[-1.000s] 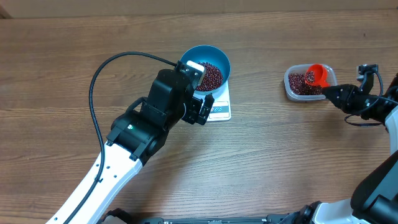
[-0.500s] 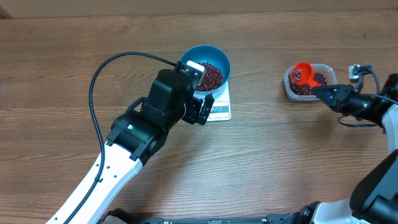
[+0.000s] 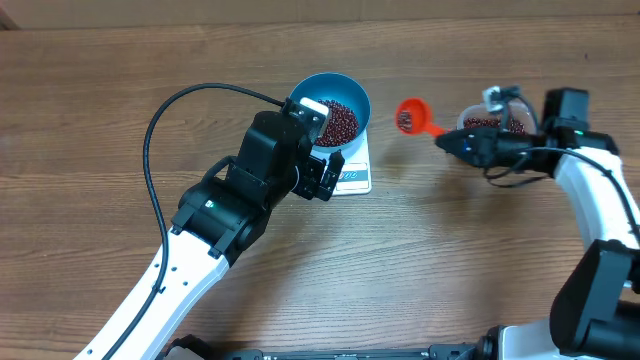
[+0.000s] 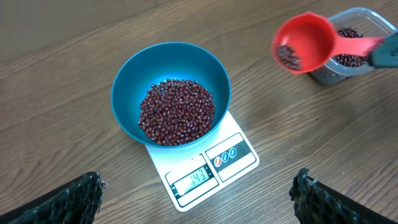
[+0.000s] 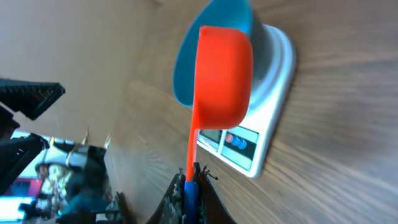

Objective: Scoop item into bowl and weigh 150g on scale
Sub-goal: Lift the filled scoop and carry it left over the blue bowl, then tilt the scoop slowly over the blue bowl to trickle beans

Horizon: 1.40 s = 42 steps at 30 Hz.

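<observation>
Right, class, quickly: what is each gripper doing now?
Left gripper: open, holding nothing.
Right gripper: shut on the scoop, by its handle.

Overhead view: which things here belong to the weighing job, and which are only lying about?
Job:
beans, bowl, scale, scoop, tub, right gripper holding the scoop.

Lying about:
nothing.
</observation>
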Tool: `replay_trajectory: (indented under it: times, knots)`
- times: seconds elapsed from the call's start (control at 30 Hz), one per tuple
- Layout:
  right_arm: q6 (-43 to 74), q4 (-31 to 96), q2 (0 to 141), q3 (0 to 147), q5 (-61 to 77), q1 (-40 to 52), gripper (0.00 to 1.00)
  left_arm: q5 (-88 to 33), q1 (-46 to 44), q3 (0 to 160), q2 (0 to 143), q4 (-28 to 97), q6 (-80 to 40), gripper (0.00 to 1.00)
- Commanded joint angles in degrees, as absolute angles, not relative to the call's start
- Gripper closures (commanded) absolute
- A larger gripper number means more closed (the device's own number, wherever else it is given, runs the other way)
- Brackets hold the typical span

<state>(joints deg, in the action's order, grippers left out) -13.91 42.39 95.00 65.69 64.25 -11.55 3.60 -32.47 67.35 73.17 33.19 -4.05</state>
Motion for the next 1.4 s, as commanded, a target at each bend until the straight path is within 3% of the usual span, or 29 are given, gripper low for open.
replay_trajectory:
  times: [0.0,0.33,0.57,0.87,1.13,1.37]
  knots:
    - [-9.3,37.2,94.5,67.6,65.1,-7.5,0.96,2.9,-32.2,68.7,73.5,33.1,-3.4,0.00]
    - [-1.1,17.8,94.5,67.6,58.4,1.0,0.96,2.9,-32.2,68.7,73.5,33.1,-3.4,0.01]
    - [-1.1,13.5,94.5,67.6,48.6,5.7,0.96,2.9,-32.2,68.7,73.5,33.1,-3.4,0.00]
    - [-9.0,11.1,94.5,67.6,44.0,10.6,0.96,2.9,-32.2,68.7,73.5,33.1,-3.4,0.00]
    - [-25.8,11.2,94.5,67.6,43.3,11.7,0.96,2.9,-32.2,68.7,73.5,33.1,-3.4,0.00]
    - [-27.4,11.2,94.5,67.6,41.1,11.7,0.96,2.9,-32.2,68.7,73.5,33.1,-3.4,0.00]
